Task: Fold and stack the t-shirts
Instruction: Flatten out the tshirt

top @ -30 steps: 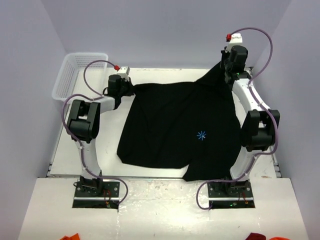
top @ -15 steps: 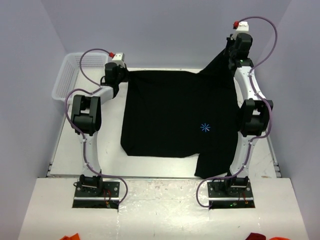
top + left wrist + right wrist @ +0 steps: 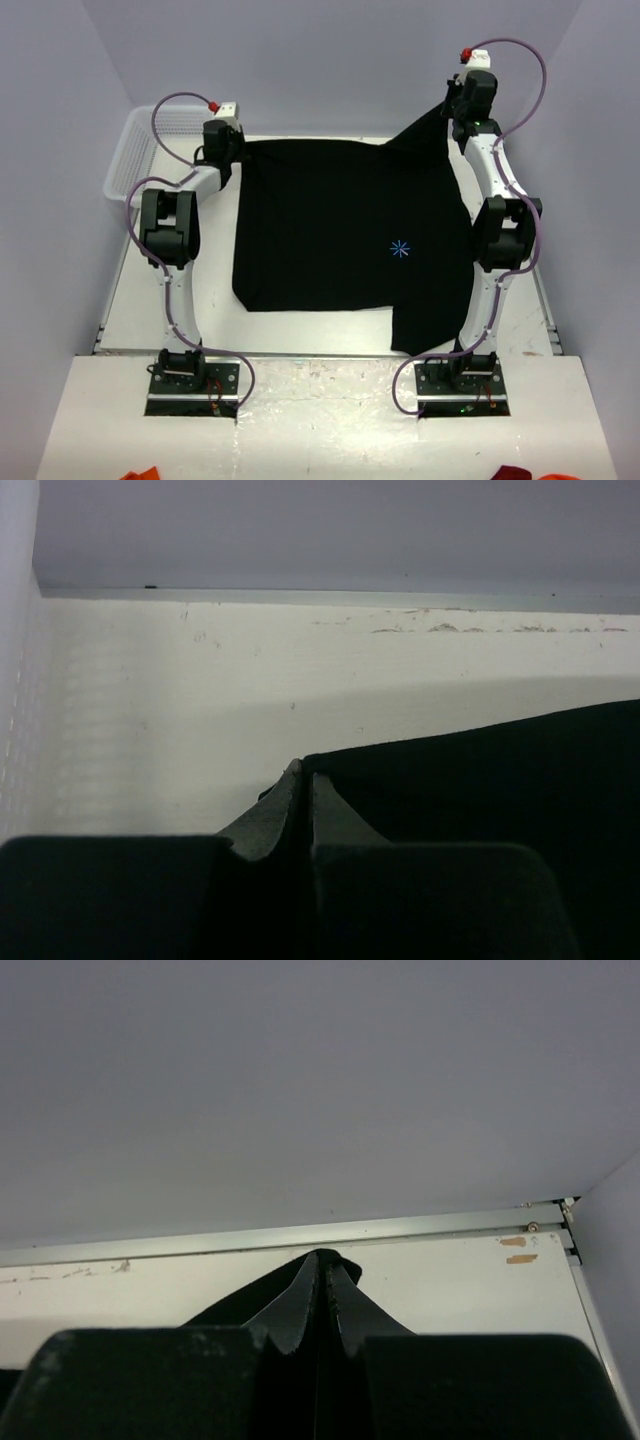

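T-shirt (image 3: 340, 230) now pulled flatter; left gripper (image 3: 303, 776) and right gripper (image 3: 322, 1262) clamp its corners.

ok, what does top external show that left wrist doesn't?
Top external only: the whole shirt spread out, its blue mark, and the right gripper holding the far right corner raised. Left wrist only: the left gripper up close, jaws shut on the shirt's edge with no gap. Both: shirt, white table, left gripper at the far left corner.
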Motion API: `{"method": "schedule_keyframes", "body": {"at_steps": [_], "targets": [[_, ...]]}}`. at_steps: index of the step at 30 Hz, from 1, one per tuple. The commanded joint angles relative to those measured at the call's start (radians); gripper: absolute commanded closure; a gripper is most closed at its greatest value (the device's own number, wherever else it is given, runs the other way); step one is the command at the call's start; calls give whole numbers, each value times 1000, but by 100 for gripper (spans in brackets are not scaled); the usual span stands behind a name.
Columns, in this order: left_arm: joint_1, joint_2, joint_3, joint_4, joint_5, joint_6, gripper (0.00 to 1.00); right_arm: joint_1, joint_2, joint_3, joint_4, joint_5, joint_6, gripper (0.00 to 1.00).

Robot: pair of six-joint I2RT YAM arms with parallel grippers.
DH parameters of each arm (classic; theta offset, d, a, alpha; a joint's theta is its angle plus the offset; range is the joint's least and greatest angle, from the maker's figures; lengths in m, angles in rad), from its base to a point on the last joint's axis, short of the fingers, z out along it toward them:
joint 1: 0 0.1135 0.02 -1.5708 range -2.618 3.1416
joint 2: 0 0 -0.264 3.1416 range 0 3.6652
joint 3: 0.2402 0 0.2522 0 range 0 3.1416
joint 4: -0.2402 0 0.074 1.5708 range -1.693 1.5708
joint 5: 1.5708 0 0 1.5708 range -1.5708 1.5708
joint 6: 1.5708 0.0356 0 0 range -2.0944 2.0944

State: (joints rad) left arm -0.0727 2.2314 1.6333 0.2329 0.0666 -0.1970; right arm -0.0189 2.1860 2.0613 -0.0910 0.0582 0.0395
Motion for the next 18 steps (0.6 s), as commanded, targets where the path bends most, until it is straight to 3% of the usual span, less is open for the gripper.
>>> {"method": "schedule_keyframes", "body": {"at_steps": [1, 7, 13, 18], "targets": [[4, 17, 94, -46, -25, 24, 100, -3, -58, 28, 8, -18, 17, 100], [4, 57, 163, -93, -25, 27, 100, 2, -32, 43, 2, -5, 30, 100], [4, -27, 59, -27, -109, 34, 100, 4, -80, -33, 62, 23, 40, 100], [4, -39, 46, -44, -123, 41, 100, 4, -65, 19, 25, 8, 66, 100]]}}
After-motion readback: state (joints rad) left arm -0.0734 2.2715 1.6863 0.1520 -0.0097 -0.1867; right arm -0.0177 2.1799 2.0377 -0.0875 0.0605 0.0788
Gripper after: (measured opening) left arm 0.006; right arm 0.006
